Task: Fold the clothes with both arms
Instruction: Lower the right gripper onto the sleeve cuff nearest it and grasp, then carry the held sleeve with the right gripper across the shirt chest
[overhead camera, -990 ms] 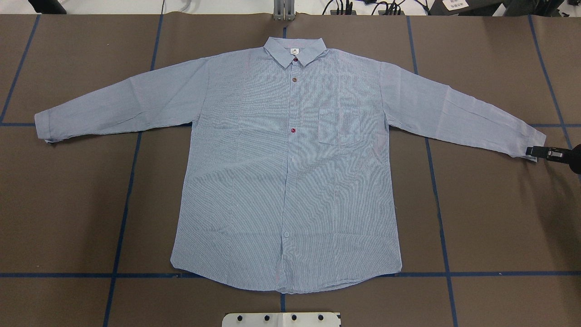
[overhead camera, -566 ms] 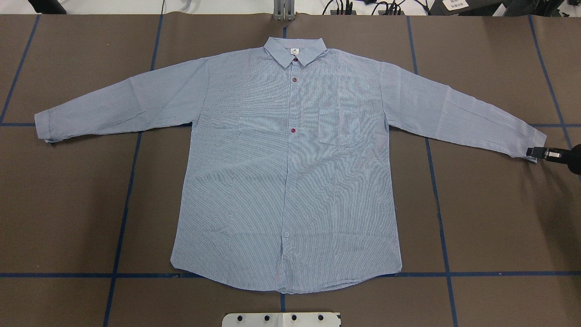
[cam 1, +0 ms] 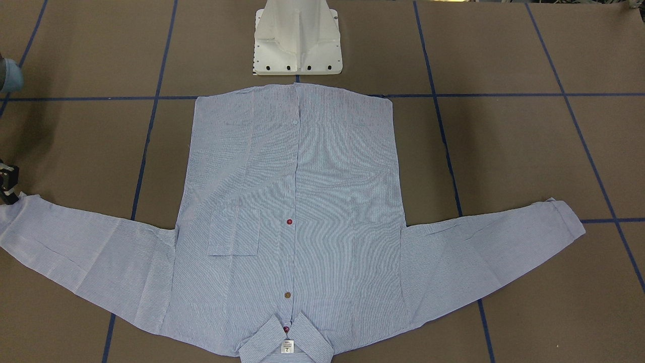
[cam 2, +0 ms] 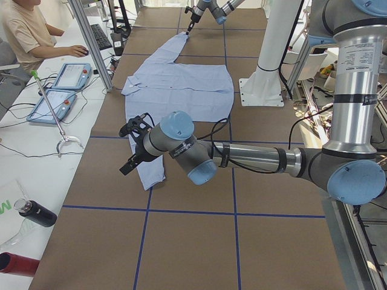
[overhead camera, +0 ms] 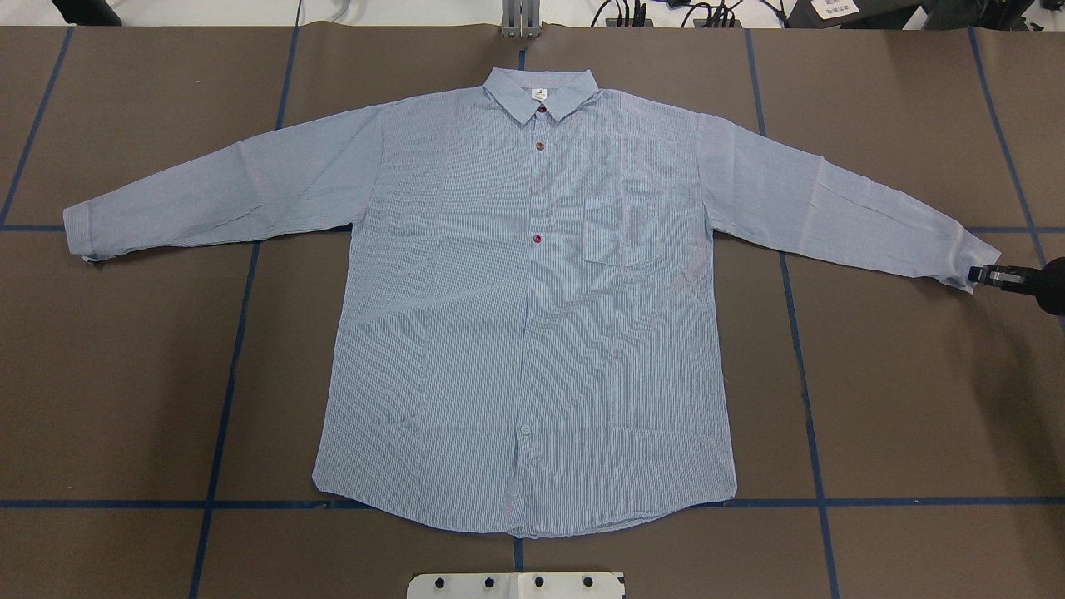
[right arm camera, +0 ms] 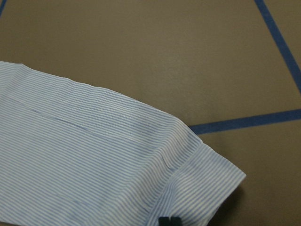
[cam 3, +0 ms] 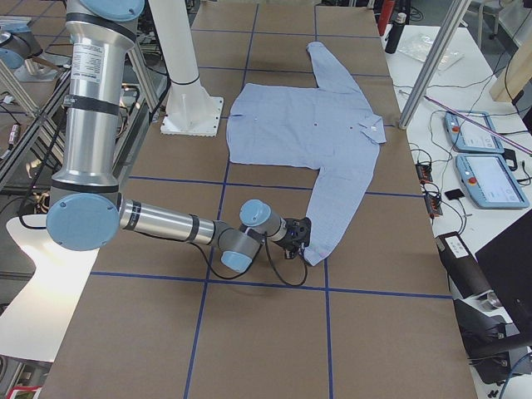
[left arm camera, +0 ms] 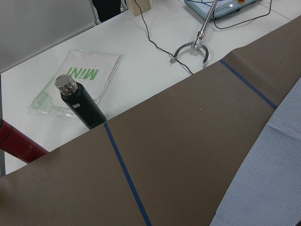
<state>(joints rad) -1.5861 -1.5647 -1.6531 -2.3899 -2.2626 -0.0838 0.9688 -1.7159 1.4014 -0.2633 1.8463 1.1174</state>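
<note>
The light blue-and-white striped shirt [overhead camera: 524, 316] lies flat and face up on the brown table, sleeves spread, collar at the far edge. My right gripper [overhead camera: 975, 274] is at the tip of the sleeve on the overhead view's right. In the right wrist view its fingertips [right arm camera: 169, 220] sit close together on the cuff [right arm camera: 202, 188], shut on its edge. It also shows at the left edge of the front-facing view [cam 1: 6, 187]. My left gripper [cam 2: 128, 150] shows only in the exterior left view, hovering above the other sleeve's cuff [cam 2: 151, 172]; it is open.
The white pedestal base [overhead camera: 516, 585] stands at the near table edge by the shirt's hem. Blue tape lines [overhead camera: 819, 502] cross the table. A black bottle [left arm camera: 80, 101], a red bottle [left arm camera: 19, 146] and teach pendants [cam 2: 66, 78] are on the white bench beside the left end, where a person [cam 2: 27, 33] sits.
My right gripper has shifted slightly inward and away, and the cuff corner has been drawn along with it. The rest of the shirt has not moved.
</note>
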